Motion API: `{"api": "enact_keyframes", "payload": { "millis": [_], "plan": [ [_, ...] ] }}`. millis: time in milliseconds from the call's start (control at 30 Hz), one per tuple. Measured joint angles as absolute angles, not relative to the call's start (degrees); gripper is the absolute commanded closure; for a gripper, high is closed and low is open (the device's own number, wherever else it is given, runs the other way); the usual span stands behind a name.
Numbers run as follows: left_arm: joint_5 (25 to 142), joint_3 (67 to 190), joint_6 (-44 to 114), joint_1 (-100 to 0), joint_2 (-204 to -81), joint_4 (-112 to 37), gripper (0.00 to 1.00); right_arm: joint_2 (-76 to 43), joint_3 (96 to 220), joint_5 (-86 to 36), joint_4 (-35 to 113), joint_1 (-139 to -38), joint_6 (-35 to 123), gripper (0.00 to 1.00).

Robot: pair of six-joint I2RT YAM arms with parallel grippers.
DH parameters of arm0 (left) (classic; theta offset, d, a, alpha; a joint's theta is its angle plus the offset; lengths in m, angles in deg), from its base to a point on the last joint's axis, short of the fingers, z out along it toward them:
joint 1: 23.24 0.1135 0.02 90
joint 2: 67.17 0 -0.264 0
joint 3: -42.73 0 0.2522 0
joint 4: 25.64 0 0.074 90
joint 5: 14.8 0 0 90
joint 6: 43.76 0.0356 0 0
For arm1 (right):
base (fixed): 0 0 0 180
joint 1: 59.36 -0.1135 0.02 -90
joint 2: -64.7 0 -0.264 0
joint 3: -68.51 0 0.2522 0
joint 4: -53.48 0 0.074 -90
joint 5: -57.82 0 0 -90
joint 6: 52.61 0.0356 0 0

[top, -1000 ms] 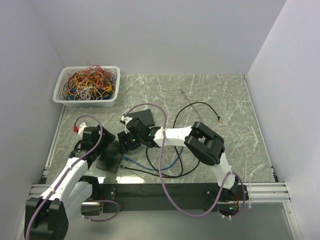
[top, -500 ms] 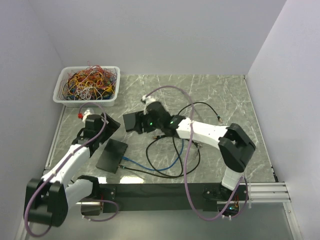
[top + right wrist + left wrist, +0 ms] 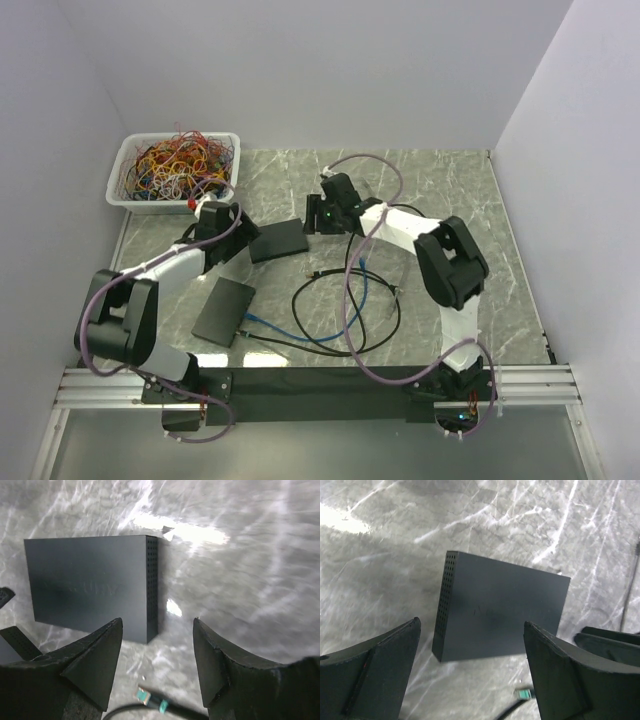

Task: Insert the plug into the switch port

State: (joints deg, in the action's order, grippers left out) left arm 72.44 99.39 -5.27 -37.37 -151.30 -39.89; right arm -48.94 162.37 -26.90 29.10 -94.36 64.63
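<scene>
Right wrist shows right hand (image 3: 157, 625) spread above switch (image 3: 90, 587), plug (image 3: 150, 698) near.

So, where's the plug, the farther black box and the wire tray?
plug (image 3: 150, 699): right wrist view, greenish tip.
farther black box (image 3: 278, 241): top view, top face.
wire tray (image 3: 170, 206): top view, front wall.

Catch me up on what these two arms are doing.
Both arms reach toward the black switch. The left gripper and the right gripper are open on opposite sides of it, holding nothing. The plug lies loose on the table near the switch, not inserted. A second black box sits nearer the bases.
</scene>
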Motion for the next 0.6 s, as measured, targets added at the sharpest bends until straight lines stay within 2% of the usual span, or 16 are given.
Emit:
{"api": "enact_keyframes", "payload": {
  "millis": [300, 600],
  "plan": [
    [73.9, 100.0, -5.2, -39.3, -156.3, -37.7, 0.11, -57.4, 168.3, -20.3, 28.0, -94.8, 65.3, 0.36],
    [73.4, 98.3, -5.8, -43.3, -155.3, -36.4, 0.11, -62.8, 176.0, -17.5, 27.4, -95.0, 64.7, 0.39]
  ]
}}
